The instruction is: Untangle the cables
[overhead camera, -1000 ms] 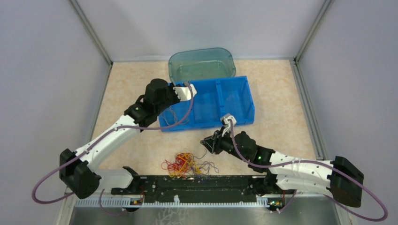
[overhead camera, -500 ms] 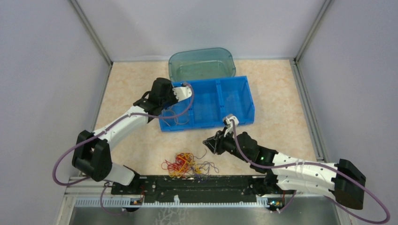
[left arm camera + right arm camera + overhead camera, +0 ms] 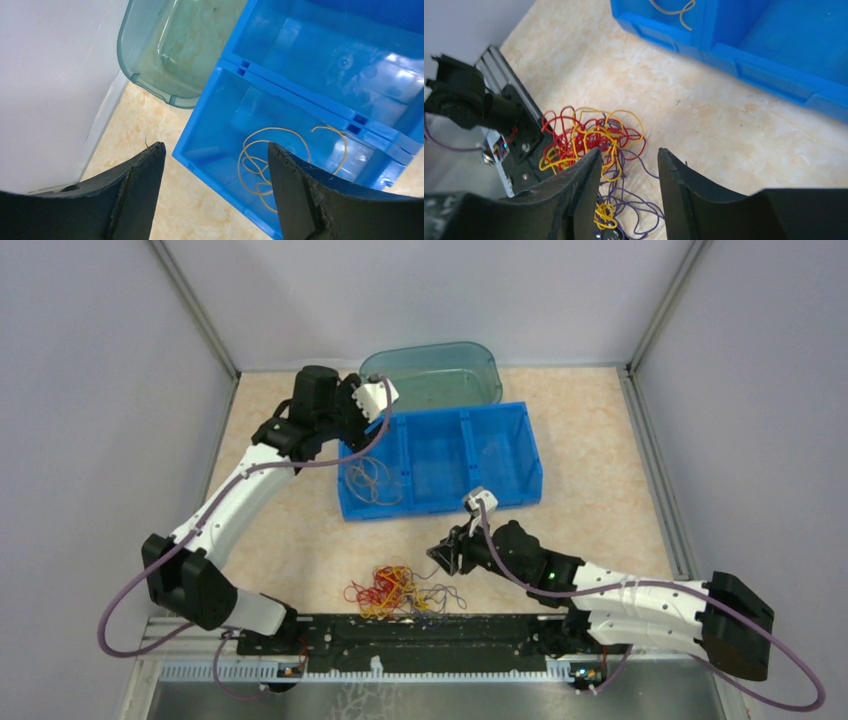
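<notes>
The cables (image 3: 400,590) lie as a tangled clump of red, yellow and purple strands on the table near the front rail; the right wrist view shows the clump (image 3: 589,135) too. One loose yellow cable (image 3: 372,480) lies in the left compartment of the blue bin (image 3: 530,455), and it also appears in the left wrist view (image 3: 260,160). My left gripper (image 3: 362,412) hangs open and empty above the bin's far left corner (image 3: 216,146). My right gripper (image 3: 445,555) is open just right of the clump, with purple strands on the table below its fingers (image 3: 629,150).
A teal see-through tub (image 3: 430,375) stands behind the blue bin against the back wall. The black front rail (image 3: 420,632) runs right beside the clump. Grey walls close in the left, right and back.
My left gripper opened, leaving the yellow cable in the bin, and shifted slightly toward the back. My right gripper opened wider and stayed roughly in place beside the clump.
</notes>
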Motion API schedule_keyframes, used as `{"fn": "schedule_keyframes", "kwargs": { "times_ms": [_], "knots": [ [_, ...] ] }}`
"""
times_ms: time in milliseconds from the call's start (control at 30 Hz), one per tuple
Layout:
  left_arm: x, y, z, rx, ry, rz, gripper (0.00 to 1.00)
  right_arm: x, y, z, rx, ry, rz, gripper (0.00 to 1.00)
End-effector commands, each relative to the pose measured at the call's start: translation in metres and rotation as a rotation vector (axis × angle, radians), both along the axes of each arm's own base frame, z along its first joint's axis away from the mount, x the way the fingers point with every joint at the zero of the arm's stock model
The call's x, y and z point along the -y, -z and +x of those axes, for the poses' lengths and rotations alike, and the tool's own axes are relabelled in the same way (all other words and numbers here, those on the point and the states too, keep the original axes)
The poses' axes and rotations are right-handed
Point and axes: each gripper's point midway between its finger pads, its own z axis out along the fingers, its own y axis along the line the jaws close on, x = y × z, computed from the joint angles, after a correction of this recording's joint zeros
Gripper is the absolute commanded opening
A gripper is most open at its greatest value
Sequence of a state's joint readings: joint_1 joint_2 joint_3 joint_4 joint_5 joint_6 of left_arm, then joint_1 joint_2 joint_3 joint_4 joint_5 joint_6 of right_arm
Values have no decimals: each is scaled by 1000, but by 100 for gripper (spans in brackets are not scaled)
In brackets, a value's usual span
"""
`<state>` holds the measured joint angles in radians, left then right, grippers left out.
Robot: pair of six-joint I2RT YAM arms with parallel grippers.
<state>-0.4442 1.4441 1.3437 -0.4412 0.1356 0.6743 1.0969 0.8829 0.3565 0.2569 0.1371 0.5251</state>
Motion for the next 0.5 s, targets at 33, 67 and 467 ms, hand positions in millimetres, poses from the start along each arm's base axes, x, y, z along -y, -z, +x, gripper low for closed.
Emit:
{"fn": "schedule_keyframes", "kwargs": {
  "times_ms": [33, 67, 467],
  "knots": [
    [4, -12, -55, -106, 144, -76, 84, -37, -22, -24, 128, -237, -34, 52],
    [3, -8, -66, -117, 172, -74, 85, -44, -18, -35, 151, -294, -63, 54],
    [-10, -19, -116, -77, 225, -116, 86, -78, 69, -55, 135, -480, -425, 48]
  ]
}}
